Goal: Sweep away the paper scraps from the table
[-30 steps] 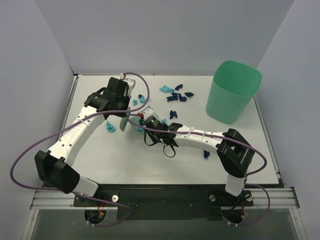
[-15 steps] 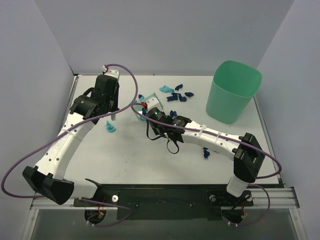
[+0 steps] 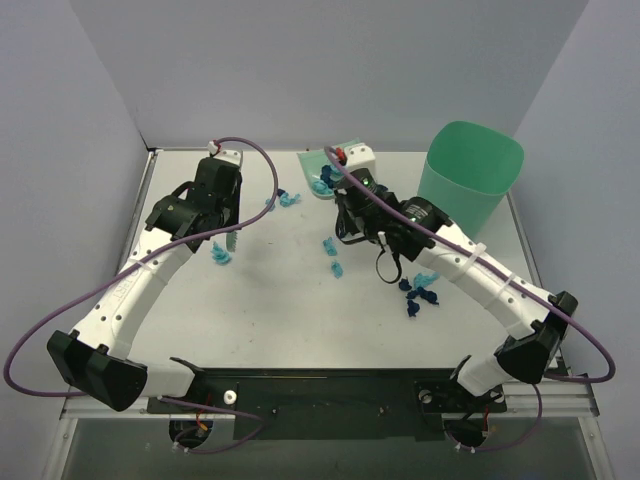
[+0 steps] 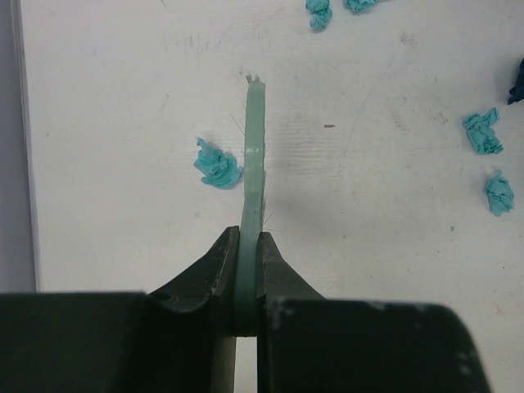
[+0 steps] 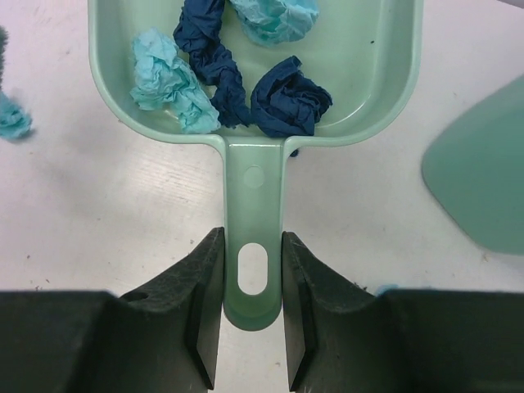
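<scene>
Across the white table we go, and the biggest thing on it is the green bin, upright at the far right corner. Next the dustpan: the right gripper has both fingers clamped on its handle, so that claw is closed around the handle. The pan's long axis runs straight out from the wrist, handle toward the camera and open mouth pointing away. From above we see it near the table's far edge, just left of the bin. Over on the left side, the left gripper is pinched tight on the green brush. We see the brush edge-on as a thin strip, its long axis pointing directly away from the fingers and its far end over the tabletop. Now the paper scraps: one teal bit sits just beside the brush, on its left in the wrist view. Two more teal bits lie near the far edge between the arms. Two teal pieces lie mid-table, and a mixed cluster lies under the right forearm. Inside the pan we count two teal wads and several navy ones, bunched near the handle end.
</scene>
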